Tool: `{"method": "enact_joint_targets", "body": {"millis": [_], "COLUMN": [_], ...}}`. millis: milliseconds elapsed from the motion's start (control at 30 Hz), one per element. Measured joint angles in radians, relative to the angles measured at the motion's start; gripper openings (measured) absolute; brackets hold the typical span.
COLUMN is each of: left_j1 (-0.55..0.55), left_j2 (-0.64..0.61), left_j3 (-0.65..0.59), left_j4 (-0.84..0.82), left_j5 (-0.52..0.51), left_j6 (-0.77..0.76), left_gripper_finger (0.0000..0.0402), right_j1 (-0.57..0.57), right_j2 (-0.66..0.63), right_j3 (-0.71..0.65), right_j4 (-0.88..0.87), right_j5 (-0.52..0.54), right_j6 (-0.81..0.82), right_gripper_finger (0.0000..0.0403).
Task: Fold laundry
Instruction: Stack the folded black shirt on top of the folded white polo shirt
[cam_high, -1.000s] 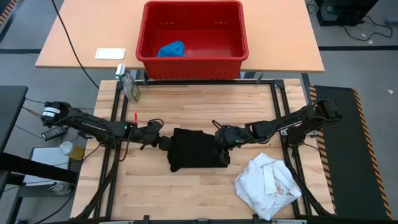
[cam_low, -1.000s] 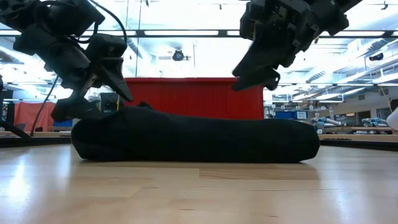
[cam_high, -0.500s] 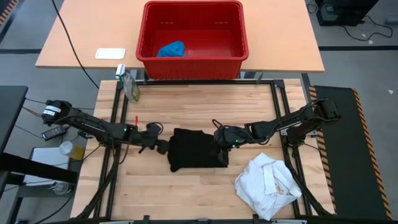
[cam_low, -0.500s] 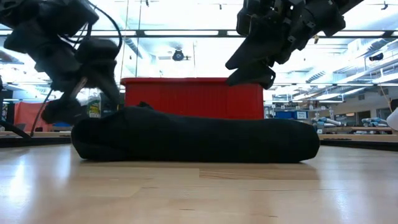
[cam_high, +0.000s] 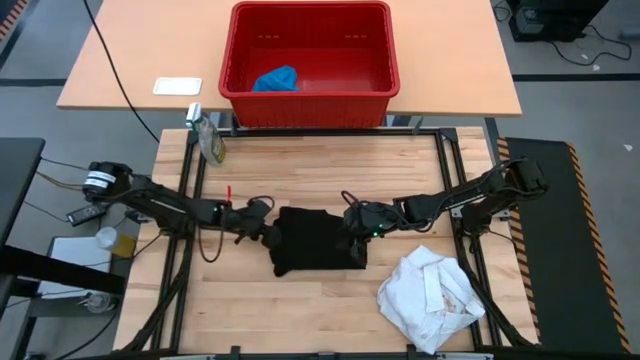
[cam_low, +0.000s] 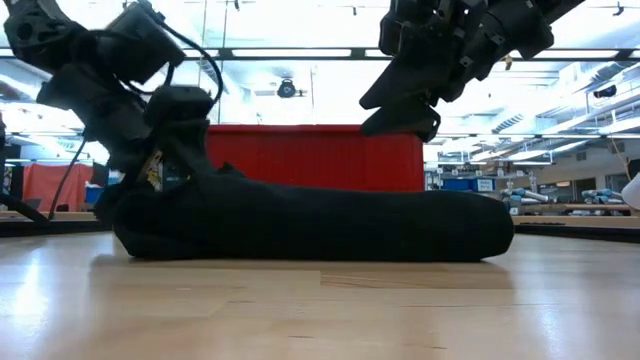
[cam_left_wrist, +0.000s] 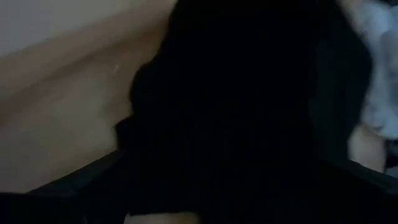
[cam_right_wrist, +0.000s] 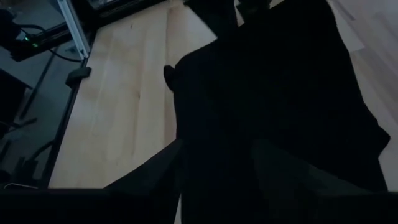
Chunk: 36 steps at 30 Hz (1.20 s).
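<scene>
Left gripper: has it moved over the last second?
Yes. The left gripper has moved toward the black garment, reaching its left edge; the red basket stayed put.

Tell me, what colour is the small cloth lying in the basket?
Bright blue cloth, clearest in the high view.

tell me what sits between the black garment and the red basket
Bare wooden tabletop and a black metal frame rail in the high view, between the black garment and the red basket.

A light wooden worktop (cam_high: 320, 170) carries a folded black garment (cam_high: 315, 241) at its middle and a crumpled white garment (cam_high: 430, 297) near one corner.
</scene>
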Motion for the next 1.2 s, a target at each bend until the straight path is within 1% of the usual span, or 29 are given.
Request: {"method": "enact_joint_targets", "body": {"millis": [133, 300, 333, 433, 533, 600, 733, 867, 967, 1033, 1100, 1200], "left_j1": [0.0, -0.001, 0.001, 0.004, 0.004, 0.004, 0.007, 0.022, 0.027, 0.027, 0.025, 0.019], "left_j2": [0.048, 0.083, 0.091, 0.112, 0.111, 0.111, 0.111, 0.111, 0.115, 0.127, 0.149, 0.182], "left_j3": [0.002, 0.001, 0.004, -0.002, -0.001, 0.0, 0.0, 0.0, 0.0, 0.0, 0.0, 0.002], "left_j4": [0.048, 0.255, 0.273, 0.242, 0.273, 0.29, 0.293, 0.277, 0.257, 0.254, 0.258, 0.268], "left_j5": [0.035, 0.097, 0.106, 0.106, 0.106, 0.105, 0.077, 0.067, 0.069, 0.094, 0.115, 0.109], "left_j6": [-0.007, 0.016, 0.02, 0.01, 0.014, 0.056, 0.111, 0.143, 0.154, 0.154, 0.152, 0.134], "left_gripper_finger": [0.0399, 0.0398, 0.0398, 0.0396, 0.0392, 0.0391, 0.0391, 0.0391, 0.0391, 0.0391, 0.0391, 0.0391], "right_j1": [0.0, 0.0, -0.001, -0.001, 0.018, 0.048, 0.095, 0.114, 0.115, 0.113, 0.105, 0.1], "right_j2": [0.0, 0.0, 0.0, 0.0, 0.0, 0.001, 0.041, 0.103, 0.152, 0.177, 0.196, 0.2], "right_j3": [0.0, 0.0, 0.0, 0.0, 0.0, 0.0, -0.001, 0.0, 0.0, 0.0, 0.0, 0.0], "right_j4": [0.015, 0.023, 0.018, 0.007, 0.024, 0.014, -0.025, -0.017, -0.022, -0.018, -0.003, 0.008], "right_j5": [0.001, 0.003, 0.003, -0.021, -0.08, -0.099, -0.098, -0.098, -0.071, -0.047, -0.039, -0.036], "right_j6": [0.005, -0.004, -0.016, -0.073, -0.115, -0.13, -0.159, -0.151, -0.15, -0.139, -0.135, -0.138], "right_gripper_finger": [0.0197, 0.0197, 0.0197, 0.0197, 0.0197, 0.0197, 0.0197, 0.0197, 0.0197, 0.0197, 0.0197, 0.0197]}}
